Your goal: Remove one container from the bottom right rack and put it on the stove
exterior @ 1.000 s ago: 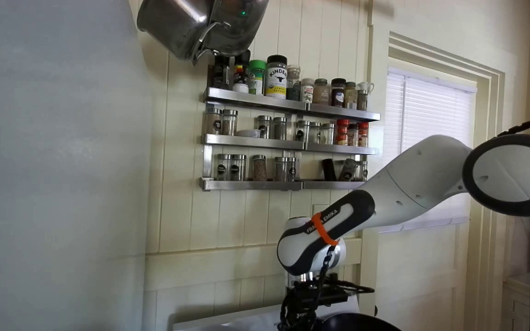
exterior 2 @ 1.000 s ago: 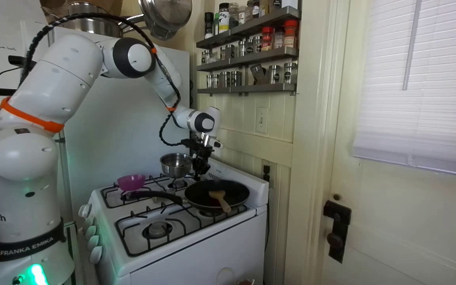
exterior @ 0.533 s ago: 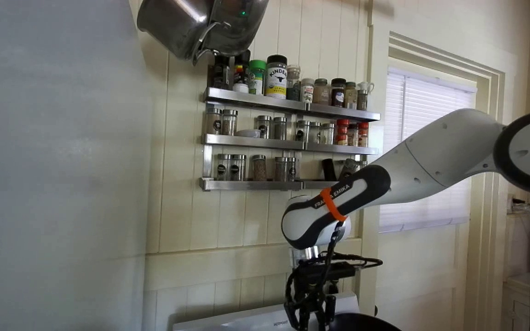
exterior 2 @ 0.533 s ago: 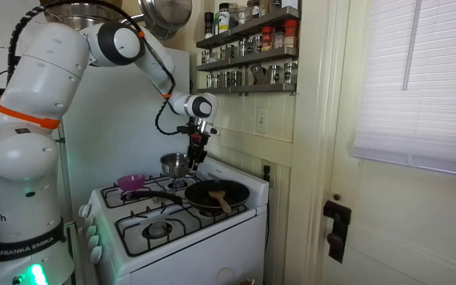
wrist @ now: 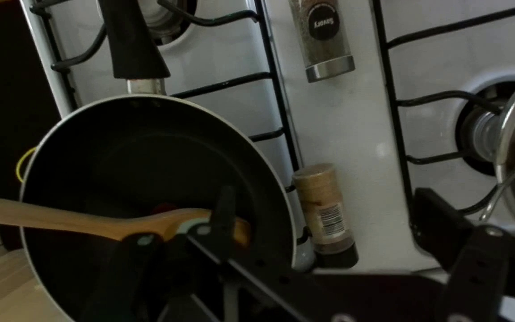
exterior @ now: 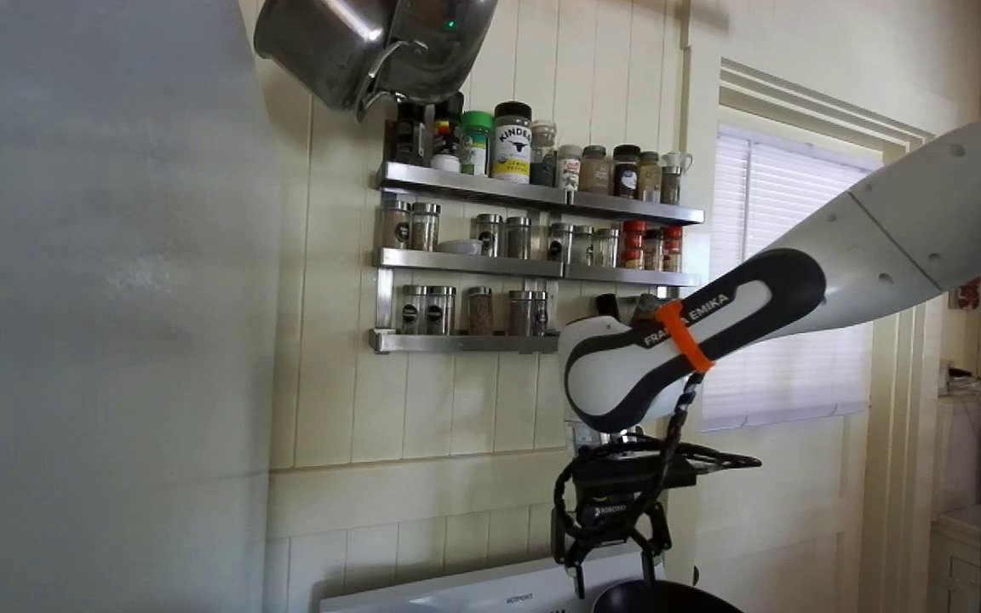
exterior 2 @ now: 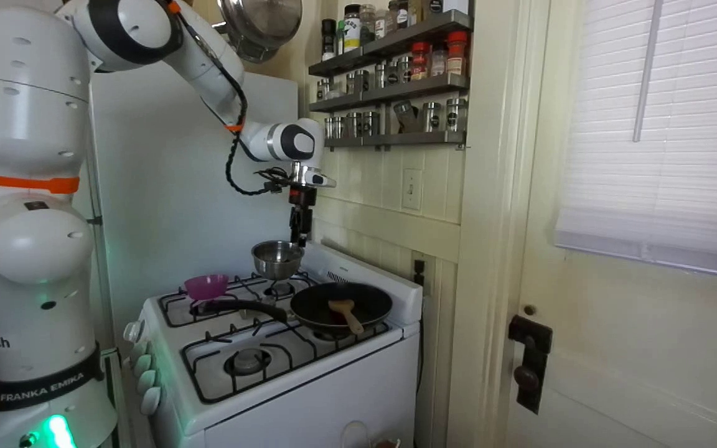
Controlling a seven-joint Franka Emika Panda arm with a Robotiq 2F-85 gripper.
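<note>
The claw (exterior: 614, 586) is held above the stove (exterior 2: 309, 398), its jaws spread well apart. In the wrist view, a tan jar (wrist: 322, 208) is seen lying on the stove between the grates (wrist: 272, 75), just beside the pan (exterior 2: 315, 302); a Savory jar (wrist: 325, 47) is seen lying farther along the same gap. A wooden spoon (wrist: 83, 223) is laid in the pan. On the bottom rack (exterior 2: 421, 138), two upright jars (exterior 2: 431, 116) are seen beside a tilted jar (exterior 2: 405, 116). A steel bowl (exterior 2: 277, 261) is set near the pan.
</note>
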